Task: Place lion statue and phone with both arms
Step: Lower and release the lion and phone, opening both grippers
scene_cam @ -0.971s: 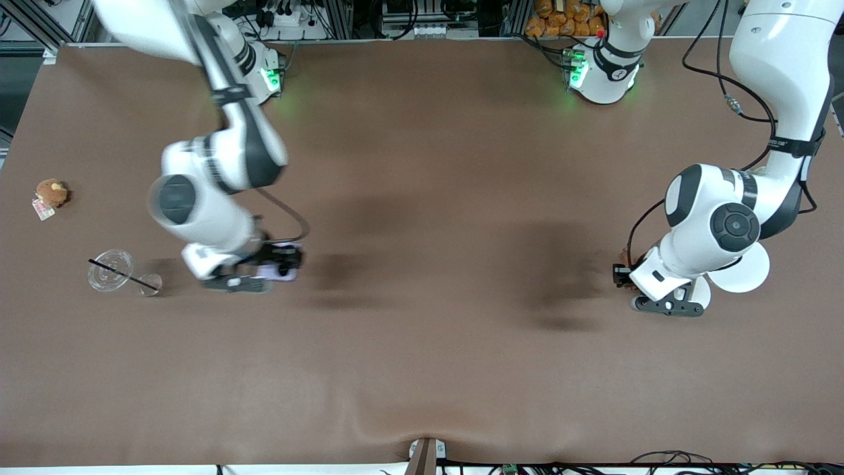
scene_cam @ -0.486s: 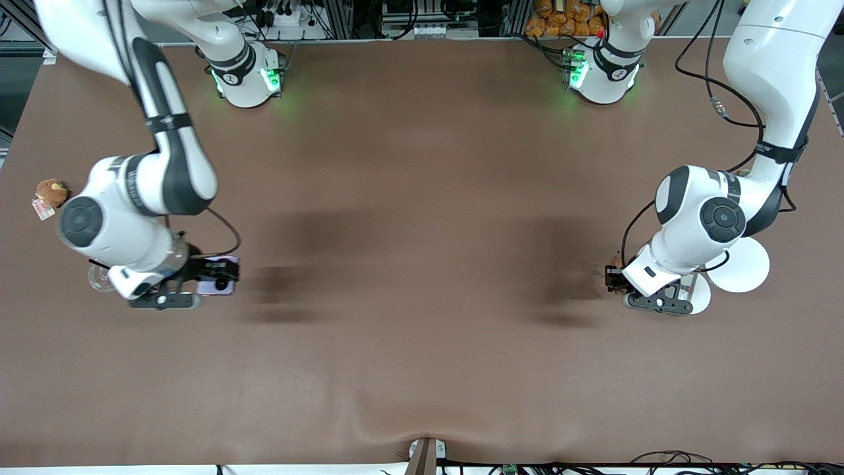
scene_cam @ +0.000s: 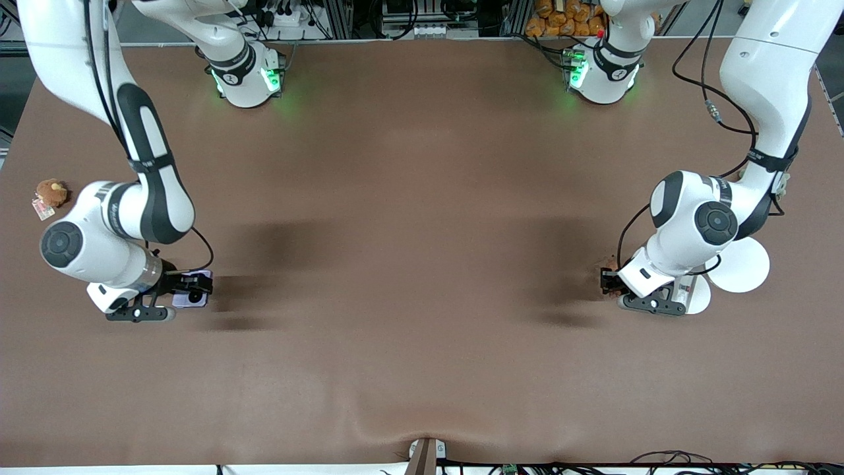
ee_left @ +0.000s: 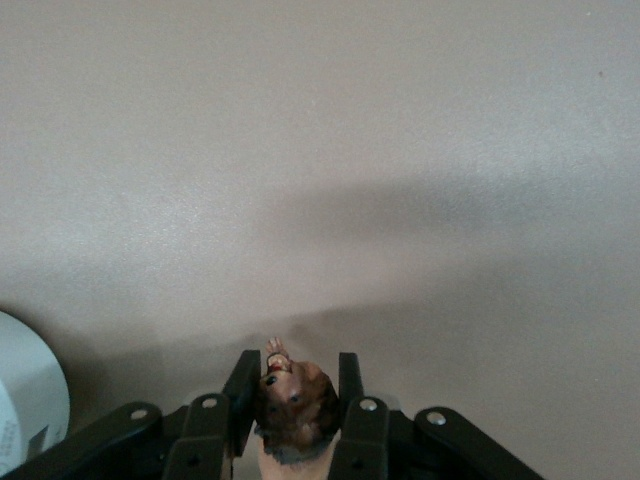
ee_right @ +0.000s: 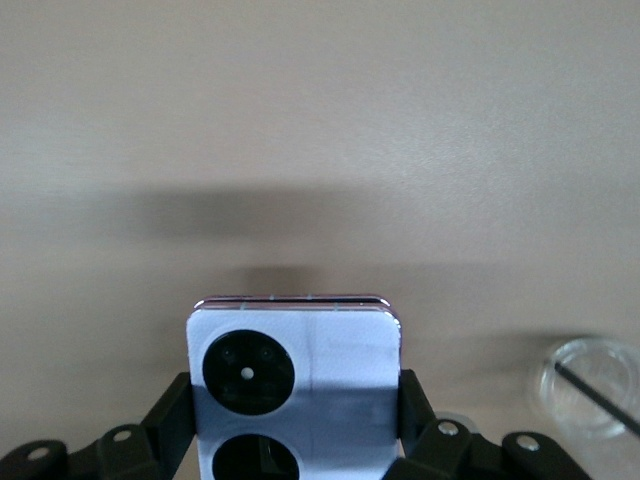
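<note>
We see the brown cloth-covered worktop (scene_cam: 422, 264) w/ two white jointed arms. Right end effector (scene_cam: 192, 295), over the worktop's right-arm end, is clamped on the squarish pale lavender flip phone (ee_right: 295, 390). Left end effector (scene_cam: 612, 280), over the left-arm end beside a white round disc (scene_cam: 742, 264), pinches the tiny orange-brown lion statue (ee_left: 293, 400).
</note>
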Available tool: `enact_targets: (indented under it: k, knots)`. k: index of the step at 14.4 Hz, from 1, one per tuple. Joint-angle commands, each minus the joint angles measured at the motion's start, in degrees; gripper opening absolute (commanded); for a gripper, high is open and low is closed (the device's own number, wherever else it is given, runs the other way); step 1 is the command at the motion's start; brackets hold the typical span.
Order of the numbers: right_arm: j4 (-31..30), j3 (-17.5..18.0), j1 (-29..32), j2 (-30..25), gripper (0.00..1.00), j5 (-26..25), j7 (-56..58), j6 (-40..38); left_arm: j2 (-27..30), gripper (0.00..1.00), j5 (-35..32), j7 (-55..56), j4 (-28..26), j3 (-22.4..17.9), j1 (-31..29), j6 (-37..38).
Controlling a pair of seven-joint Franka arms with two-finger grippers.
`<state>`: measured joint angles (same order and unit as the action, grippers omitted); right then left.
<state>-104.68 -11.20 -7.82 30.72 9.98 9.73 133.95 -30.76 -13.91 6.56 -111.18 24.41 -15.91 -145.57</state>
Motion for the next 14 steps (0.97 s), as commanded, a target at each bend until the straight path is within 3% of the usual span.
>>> enact_targets:
  k: [1,2,3,4,5,9,10,11,12,14]
  knots:
    - [0.71,0.83,2.37,2.5,0.08,0.12,2.83,2.19,-0.96,0.13,0.02,-0.93,-0.44,0.46,-1.14,-1.73]
    - [0.71,0.74,2.81,3.2,0.08,0.12,2.83,2.37,-1.58,0.17,-0.07,-0.93,-0.44,0.46,-1.58,-2.61]
    - [0.71,0.74,3.16,3.82,0.08,0.12,2.83,2.89,-1.84,0.31,0.02,-0.93,-0.44,0.55,-1.58,-2.79]
    - [0.62,0.74,3.34,4.43,0.08,0.12,2.83,3.6,-1.85,0.77,0.02,-0.85,-0.35,0.55,-1.58,-2.79]
    - [0.62,0.83,3.34,5.05,0.08,0.21,2.75,3.86,-1.85,1.0,0.02,-0.41,-0.35,0.55,-1.58,-2.79]
    - [0.62,0.83,3.34,6.9,0.18,0.21,2.22,5.79,0.52,1.0,0.11,0.91,-0.18,0.64,-1.15,-1.74]
    - [0.62,0.83,3.34,7.16,0.26,0.3,2.13,6.06,1.92,1.0,0.11,1.0,0.17,0.64,-0.97,0.53]
    - [0.62,0.83,3.34,7.51,0.56,0.3,2.13,6.5,3.5,1.0,0.11,1.09,0.78,0.73,-0.88,3.68]
    - [0.62,0.83,3.34,7.69,0.95,0.39,2.13,6.94,5.0,1.0,0.11,0.91,1.75,0.81,-0.88,6.93]
    - [0.62,0.83,3.25,7.6,1.0,0.39,2.13,6.85,8.77,1.0,0.19,1.0,2.54,1.78,-0.88,12.13]
